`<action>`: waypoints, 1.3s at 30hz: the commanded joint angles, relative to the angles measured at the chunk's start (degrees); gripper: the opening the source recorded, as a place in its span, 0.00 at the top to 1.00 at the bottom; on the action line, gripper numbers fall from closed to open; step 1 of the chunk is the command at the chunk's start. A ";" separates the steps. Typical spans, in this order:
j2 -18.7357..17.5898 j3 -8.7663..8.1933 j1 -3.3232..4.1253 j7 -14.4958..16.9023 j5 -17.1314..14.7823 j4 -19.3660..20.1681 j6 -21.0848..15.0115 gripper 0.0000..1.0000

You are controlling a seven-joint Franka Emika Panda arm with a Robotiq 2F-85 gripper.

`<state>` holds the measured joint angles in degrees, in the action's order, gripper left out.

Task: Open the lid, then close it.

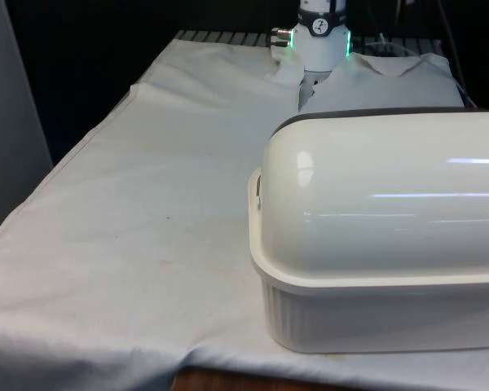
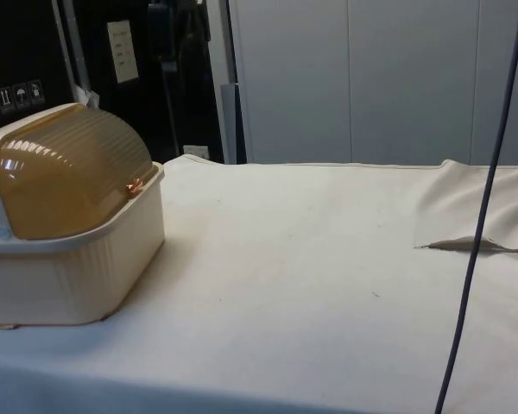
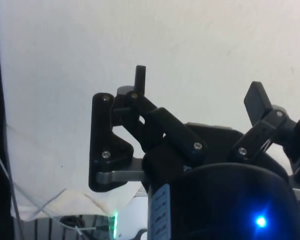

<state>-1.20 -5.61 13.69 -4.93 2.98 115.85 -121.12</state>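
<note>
Tool [image 3: 200, 90] | fingers spread wide, holding nothing | above cloth [image 3: 140, 35]

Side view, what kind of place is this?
Probably a lab or test room, not a kitchen: a lone bread box on a table under a white cloth, a hanging cable, grey cabinets behind.

I'm seeing the bread box [image 1: 375, 269] looking like smooth cream plastic, its base ribbed and matt. Its lid [image 2: 69, 172] is showing as translucent amber plastic with fine ribs, while its back is gleaming glossy. The white cloth [image 1: 147, 228] over the bench is looking matt, soft, creased. The gripper [image 3: 200, 95] is appearing as matt black plastic.
</note>
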 commanded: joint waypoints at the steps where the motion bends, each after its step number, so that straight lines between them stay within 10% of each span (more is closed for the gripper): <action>1: -0.23 0.29 0.29 -0.86 0.74 0.29 -1.09 0.00; 39: -10.49 4.58 0.69 -3.27 1.43 0.57 -15.36 0.00</action>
<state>-11.97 -0.92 14.27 -7.91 4.07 116.14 -136.02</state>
